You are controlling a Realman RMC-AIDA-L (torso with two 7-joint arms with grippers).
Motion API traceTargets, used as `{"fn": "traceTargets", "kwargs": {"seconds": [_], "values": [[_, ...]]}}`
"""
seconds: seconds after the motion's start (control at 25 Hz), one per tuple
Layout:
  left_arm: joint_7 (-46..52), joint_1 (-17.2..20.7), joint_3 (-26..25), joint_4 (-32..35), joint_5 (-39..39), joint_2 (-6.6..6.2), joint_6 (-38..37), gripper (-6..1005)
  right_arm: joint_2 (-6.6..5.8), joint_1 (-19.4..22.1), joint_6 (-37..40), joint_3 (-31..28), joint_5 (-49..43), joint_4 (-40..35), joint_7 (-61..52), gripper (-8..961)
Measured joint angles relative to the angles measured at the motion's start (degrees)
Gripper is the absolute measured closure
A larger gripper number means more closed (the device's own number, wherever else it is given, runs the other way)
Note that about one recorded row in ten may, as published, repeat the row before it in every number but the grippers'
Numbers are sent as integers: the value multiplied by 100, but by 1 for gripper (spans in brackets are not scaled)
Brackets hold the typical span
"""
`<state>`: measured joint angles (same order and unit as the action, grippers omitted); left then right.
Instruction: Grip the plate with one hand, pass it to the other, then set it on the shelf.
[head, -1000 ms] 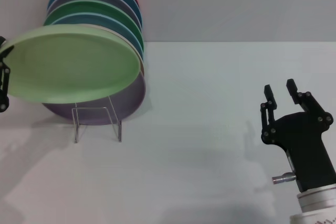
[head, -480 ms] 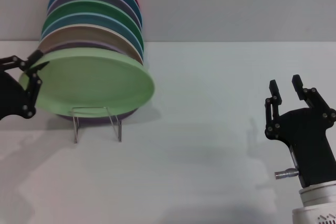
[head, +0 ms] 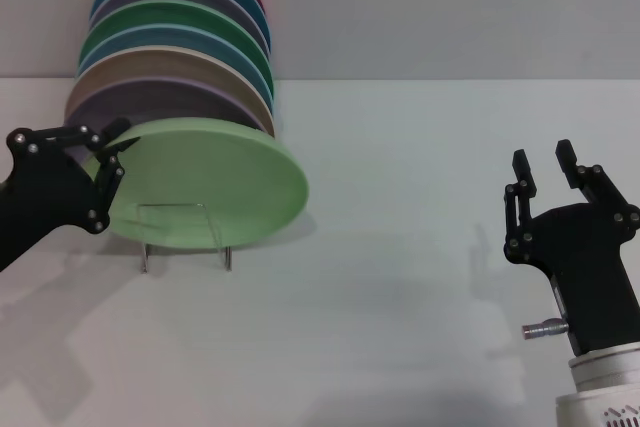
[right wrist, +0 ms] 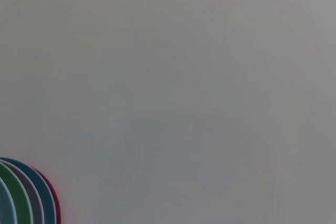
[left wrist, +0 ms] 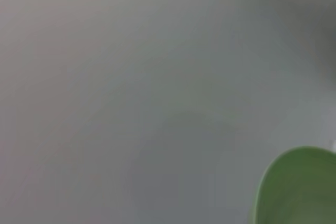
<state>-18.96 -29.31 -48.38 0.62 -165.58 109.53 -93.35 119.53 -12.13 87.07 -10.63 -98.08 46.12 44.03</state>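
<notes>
At shelf [head: 185, 237]: left gripper [head: 108, 162] clamping plate [head: 205, 182], near-upright; right gripper [head: 546, 169] released.

Head view faces forward, downward

I see a pale tabletop [head: 400, 277]; the shelf [head: 185, 237] stands on it, loaded with a row of coloured plates [head: 180, 47].

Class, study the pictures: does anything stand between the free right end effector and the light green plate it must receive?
Nothing visible does. The plate hangs in the left end effector in the rack's front slot; only bare table separates it from the open right end effector.
</notes>
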Motion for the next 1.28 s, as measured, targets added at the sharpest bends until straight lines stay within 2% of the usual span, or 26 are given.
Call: {"fn": "traceTargets", "kwargs": {"seconds": [0.36, 0.6, 0.72, 0.92, 1.12, 1.28], "values": [[399, -67, -27, -9, 26, 16, 434, 940, -1, 14, 9, -1, 0, 18, 6, 619], [437, -15, -495, -51, 42, 31, 415, 939, -8, 11, 12, -1, 0, 24, 26, 616], [436, 22, -551, -57, 44, 20, 343, 938, -9, -3, 12, -1, 0, 24, 27, 615], [410, 156, -589, -70, 45, 19, 63, 726, -9, -34, -8, -1, 0, 21, 27, 617], [385, 195, -571, -71, 24, 67, 41, 565, -9, -68, -41, -1, 0, 20, 27, 618], [226, 213, -593, -71, 34, 155, -66, 540, -9, -72, -45, -1, 0, 20, 27, 618]]}}
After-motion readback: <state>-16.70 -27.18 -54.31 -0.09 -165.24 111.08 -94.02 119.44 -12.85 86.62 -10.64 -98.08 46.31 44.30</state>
